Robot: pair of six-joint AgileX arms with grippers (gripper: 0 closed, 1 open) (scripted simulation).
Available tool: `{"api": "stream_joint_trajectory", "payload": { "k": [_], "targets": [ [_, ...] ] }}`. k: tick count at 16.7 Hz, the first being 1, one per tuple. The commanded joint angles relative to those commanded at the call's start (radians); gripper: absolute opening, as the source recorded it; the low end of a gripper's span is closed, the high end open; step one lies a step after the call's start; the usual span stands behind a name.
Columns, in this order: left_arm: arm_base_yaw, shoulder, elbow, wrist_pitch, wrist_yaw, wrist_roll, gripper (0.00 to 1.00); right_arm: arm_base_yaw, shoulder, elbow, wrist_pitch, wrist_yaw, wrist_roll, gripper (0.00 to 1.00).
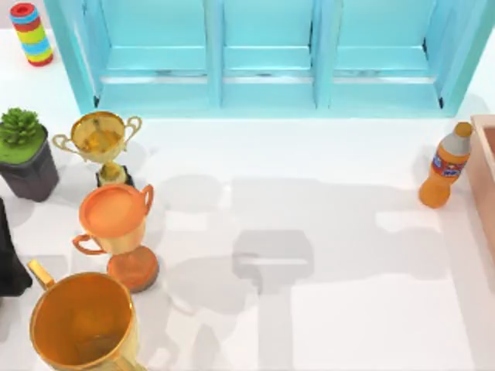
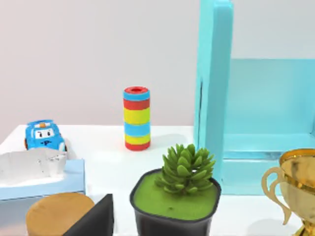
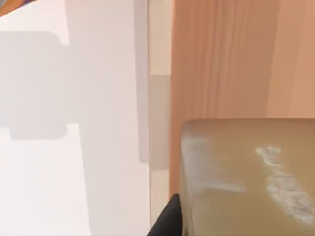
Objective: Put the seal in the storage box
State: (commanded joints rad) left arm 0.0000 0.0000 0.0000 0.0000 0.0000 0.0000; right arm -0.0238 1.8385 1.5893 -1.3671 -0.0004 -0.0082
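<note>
Cabinet (image 1: 263, 54) in turquoise panels spans the far side of the table and plays no part here. Next in bulk, the storage box (image 1: 486, 178) stands at the table's right edge, its salmon-brown wall (image 3: 221, 59) rising close behind the seal in the right wrist view. On the left of the table are 3 golden trophies (image 1: 116, 232), a potted plant (image 1: 23, 151) and the parked left arm (image 1: 9, 259). An orange bottle (image 1: 445, 166) stands just beside the box's outer wall.

The seal (image 3: 246, 177) is the smallest of the task's things, a tan block with rounded edges and whitish marks on the face toward the camera. It hangs right in front of the right wrist camera, near the box wall, with white tabletop off to one side. The right gripper (image 3: 168, 222) shows 1 dark finger pressed against the block's edge, so I judge it clamped on the seal. Whether the block has cleared the rim I cannot tell.

It looks stiff and solid, like stone or wood, probably fairly heavy for its size and smooth enough to slip. A firm hold across 2 opposite flat sides, away from the rounded corners, should suit it best.
</note>
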Motion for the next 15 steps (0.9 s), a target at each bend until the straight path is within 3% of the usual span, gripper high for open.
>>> {"api": "stream_joint_trajectory", "payload": {
  "k": [3, 6, 15],
  "targets": [
    [0.0, 0.0, 0.0, 0.0, 0.0, 0.0, 1.0, -0.185, -0.024, 0.014, -0.021, 0.001, -0.187, 0.0],
    [0.0, 0.0, 0.0, 0.0, 0.0, 0.0, 1.0, -0.278, -0.051, 0.017, -0.025, 0.0, -0.28, 0.0],
    [0.0, 0.0, 0.0, 0.0, 0.0, 0.0, 1.0, -0.283, -0.05, -0.053, 0.041, 0.002, -0.289, 0.0]
  ]
}}
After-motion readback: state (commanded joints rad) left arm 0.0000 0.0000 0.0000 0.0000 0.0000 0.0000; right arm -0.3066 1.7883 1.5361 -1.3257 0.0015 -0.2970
